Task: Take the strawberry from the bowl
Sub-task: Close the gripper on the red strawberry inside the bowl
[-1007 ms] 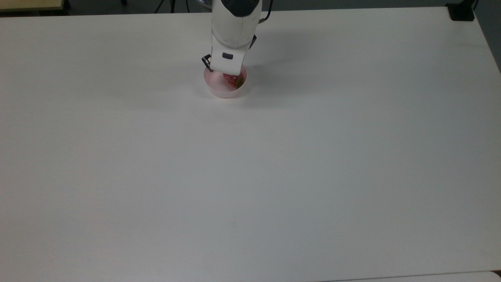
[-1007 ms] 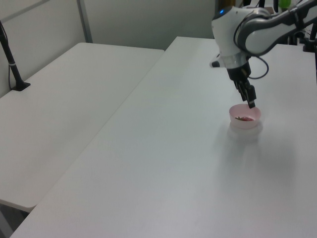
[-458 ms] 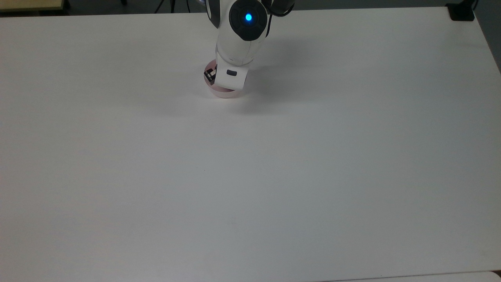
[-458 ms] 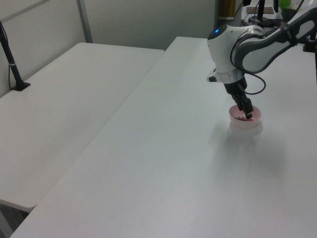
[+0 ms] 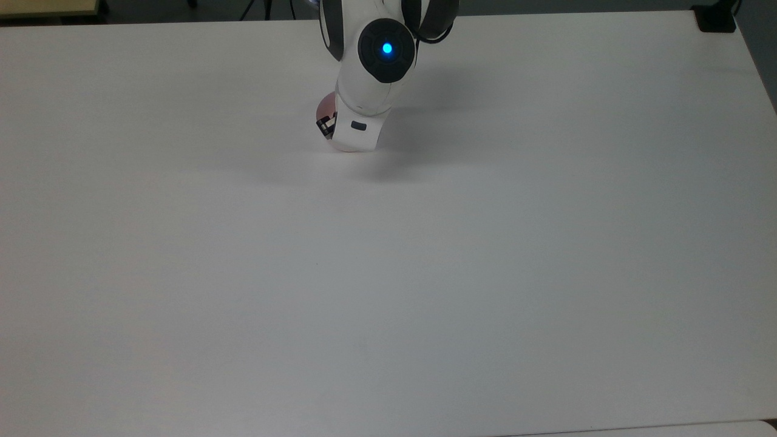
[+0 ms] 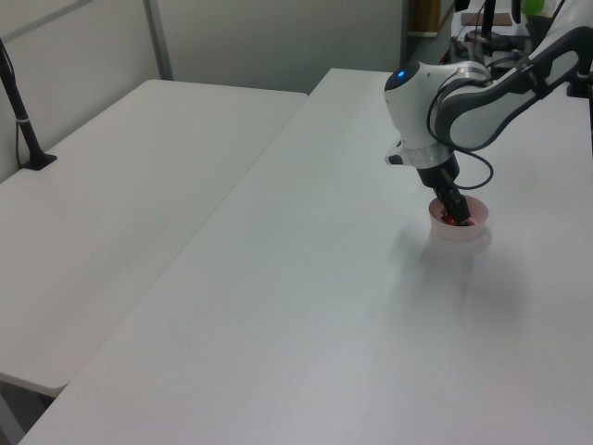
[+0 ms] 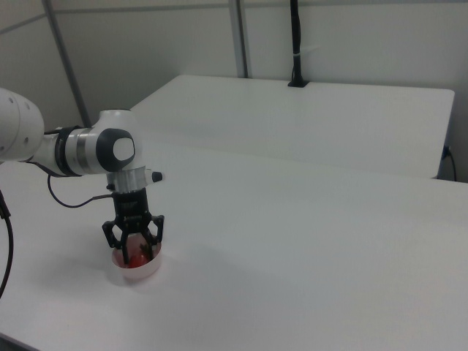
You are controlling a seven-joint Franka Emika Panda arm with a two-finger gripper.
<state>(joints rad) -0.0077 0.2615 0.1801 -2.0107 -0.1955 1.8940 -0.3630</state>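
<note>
Gripper (image 7: pixel 134 251) lower, inside bowl (image 7: pixel 146 271)

A broad matte white table (image 5: pixel 425 273) stands beside a second white table (image 6: pixel 120 185), with pale grey partition walls (image 7: pixel 351 40) behind.

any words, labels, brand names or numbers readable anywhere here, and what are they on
None: no readable text in any view.
The robot arm is plain white with a blue light, no legible marking.
The pink bowl, the strawberry in it, the pincer and the white table carry no lettering.
</note>
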